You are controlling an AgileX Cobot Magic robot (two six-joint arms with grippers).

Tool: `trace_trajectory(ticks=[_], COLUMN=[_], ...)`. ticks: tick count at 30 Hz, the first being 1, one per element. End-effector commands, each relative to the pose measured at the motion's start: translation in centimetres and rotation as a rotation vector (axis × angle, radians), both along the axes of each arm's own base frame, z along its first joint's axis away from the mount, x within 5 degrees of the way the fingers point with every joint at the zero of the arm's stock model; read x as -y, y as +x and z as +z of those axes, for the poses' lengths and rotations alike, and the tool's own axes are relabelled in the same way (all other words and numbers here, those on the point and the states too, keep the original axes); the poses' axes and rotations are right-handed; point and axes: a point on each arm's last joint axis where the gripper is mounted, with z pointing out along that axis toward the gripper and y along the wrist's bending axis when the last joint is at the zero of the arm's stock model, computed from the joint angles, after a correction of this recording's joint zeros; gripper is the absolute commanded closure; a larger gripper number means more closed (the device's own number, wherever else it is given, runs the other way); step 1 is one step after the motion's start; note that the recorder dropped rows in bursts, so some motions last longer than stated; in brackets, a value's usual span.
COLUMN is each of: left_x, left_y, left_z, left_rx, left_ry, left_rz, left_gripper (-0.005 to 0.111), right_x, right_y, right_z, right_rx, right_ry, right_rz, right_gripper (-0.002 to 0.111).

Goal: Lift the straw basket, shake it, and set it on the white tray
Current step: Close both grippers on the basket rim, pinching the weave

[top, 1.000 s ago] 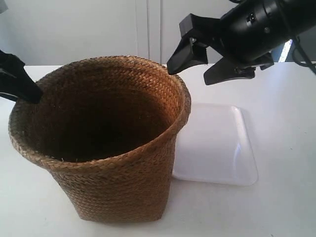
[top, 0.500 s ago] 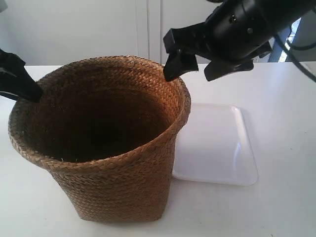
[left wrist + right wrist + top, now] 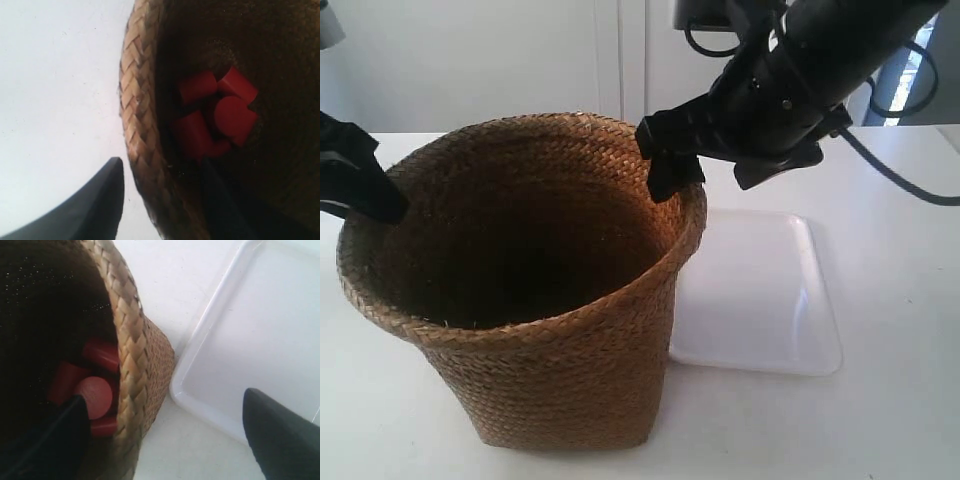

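The straw basket [image 3: 550, 330] stands upright on the white table, with the white tray [image 3: 760, 300] just beside its base. My left gripper [image 3: 161, 170] is open and straddles the braided rim [image 3: 137, 115], one finger outside with a thin gap and one inside the dark interior. It shows at the exterior view's left as the left gripper [image 3: 370, 190]. My right gripper [image 3: 165, 395] is wide open over the opposite rim, one finger inside the basket [image 3: 132, 365] and one above the tray [image 3: 250, 340]. In the exterior view the right gripper [image 3: 705, 175] sits at the rim's far right.
Several red cylinders [image 3: 215, 115] lie in the bottom of the basket; the right wrist view also shows the red cylinders [image 3: 92, 395]. A white wall with cabinet doors stands behind the table [image 3: 900, 430].
The arm at the exterior view's right has swung left and down, bringing its open gripper over the basket rim. The other gripper has moved slightly down, and the basket has not moved.
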Motion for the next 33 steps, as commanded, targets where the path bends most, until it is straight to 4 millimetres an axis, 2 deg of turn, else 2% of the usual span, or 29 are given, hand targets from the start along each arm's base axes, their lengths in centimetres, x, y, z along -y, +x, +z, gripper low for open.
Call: trace_trajectory(ticks=[1,9,30,32,33], left_x=[0.2,0.2,0.2,0.2,0.2], left_y=[-0.4,-0.5,0.0,-0.1,-0.1], left_z=[-1.3,-1.6,-1.7,-1.7,-1.7], left_rx=[-0.055,-0.068,-0.018,-0.022,-0.024], left_ry=[-0.014,-0.014,-0.019,-0.02,-0.018], left_rz=[0.006,0.005,0.013,0.013,0.012], left_gripper=[0.054,0.054,0.054,0.054,0.056], right_x=[0.0,-0.3,-0.9,-0.9,-1.0], right_y=[0.0,0.9,1.4,1.4,1.2], right_z=[0.1,-1.9,-2.2,-2.3,-2.4], right_rx=[0.009,-0.085,-0.079,-0.086,-0.109], right_ry=[-0.007,-0.021,0.038,0.035,0.04], right_rz=[-0.001,-0.038,-0.049,-0.048,-0.047], right_gripper=[0.03,0.03,0.031,0.038,0.049])
